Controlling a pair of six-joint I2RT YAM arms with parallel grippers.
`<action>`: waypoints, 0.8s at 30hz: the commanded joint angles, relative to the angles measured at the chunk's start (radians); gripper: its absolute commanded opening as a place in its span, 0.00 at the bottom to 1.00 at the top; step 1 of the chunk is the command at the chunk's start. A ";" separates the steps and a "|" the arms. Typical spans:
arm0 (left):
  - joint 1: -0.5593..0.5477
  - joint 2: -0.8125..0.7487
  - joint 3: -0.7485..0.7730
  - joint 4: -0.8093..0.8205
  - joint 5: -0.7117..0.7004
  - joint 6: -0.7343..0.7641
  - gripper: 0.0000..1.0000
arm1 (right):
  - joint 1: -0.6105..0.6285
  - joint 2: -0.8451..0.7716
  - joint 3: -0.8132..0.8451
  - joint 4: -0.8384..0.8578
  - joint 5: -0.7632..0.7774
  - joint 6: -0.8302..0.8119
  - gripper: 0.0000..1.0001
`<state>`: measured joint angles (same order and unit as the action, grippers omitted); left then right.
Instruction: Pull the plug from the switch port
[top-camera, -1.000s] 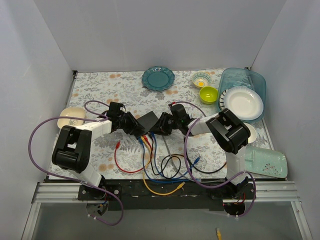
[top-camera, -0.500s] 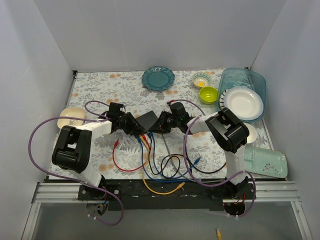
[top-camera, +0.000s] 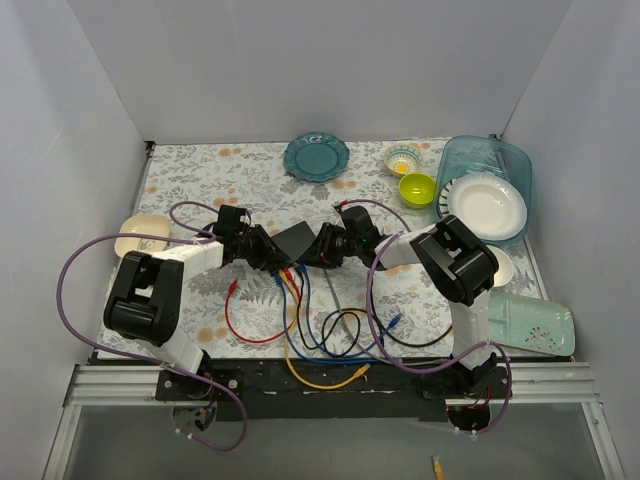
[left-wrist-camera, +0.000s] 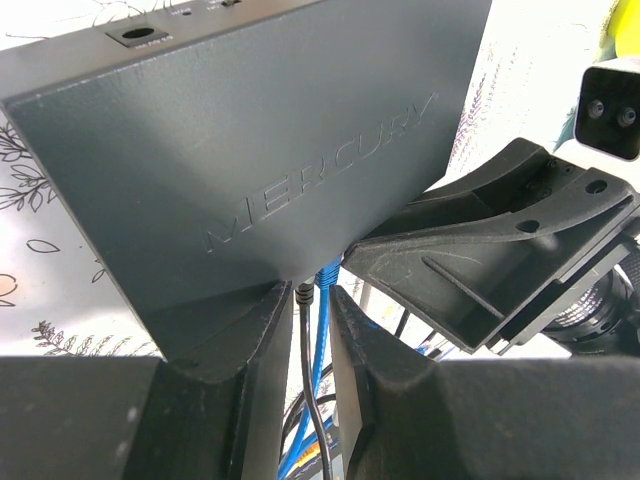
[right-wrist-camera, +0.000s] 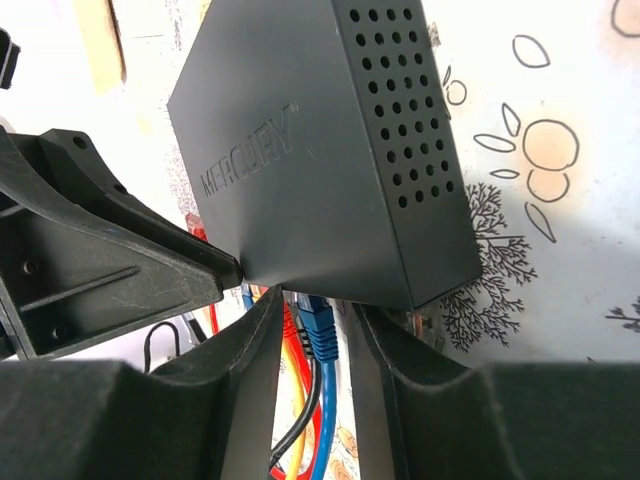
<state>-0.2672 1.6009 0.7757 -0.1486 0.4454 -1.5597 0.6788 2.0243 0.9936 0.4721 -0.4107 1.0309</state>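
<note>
Straddling the cable edge of the switch (top-camera: 296, 240) from both sides, we bring our two claws nose to nose near the middle of the flowered table (top-camera: 190, 175). Our left gripper (left-wrist-camera: 308, 298) has its fingertips against the lower edge of the box, below the raised MERCURY lettering. Its jaws stand a little apart, and a black cable (left-wrist-camera: 312, 400) runs down through the gap with room on either side, so nothing is pinched. Our right gripper (right-wrist-camera: 312, 308) comes in from the opposite side, with the vented end wall of the box above it. Its jaws are also parted, and between them we see a red plug (right-wrist-camera: 289, 322) and a blue plug (right-wrist-camera: 318, 338) going up into the underside of the box; neither finger visibly presses on them. The sockets themselves are hidden from us behind the box's edge. From above, red, blue, black and yellow leads trail from that edge and loop across the cloth toward our bases, the yellow cable (top-camera: 320, 381) lying nearest.
</note>
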 joint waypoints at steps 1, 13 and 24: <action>-0.001 0.005 -0.032 -0.063 -0.040 0.026 0.22 | 0.004 0.074 0.014 -0.213 0.069 -0.098 0.36; -0.001 0.005 -0.029 -0.069 -0.031 0.038 0.23 | 0.011 0.043 -0.033 -0.263 0.096 -0.190 0.44; -0.001 -0.001 -0.030 -0.072 -0.028 0.044 0.24 | 0.025 0.094 0.056 -0.418 0.153 -0.272 0.44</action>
<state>-0.2676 1.6009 0.7757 -0.1493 0.4561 -1.5490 0.6971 2.0224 1.0798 0.3149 -0.3977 0.8570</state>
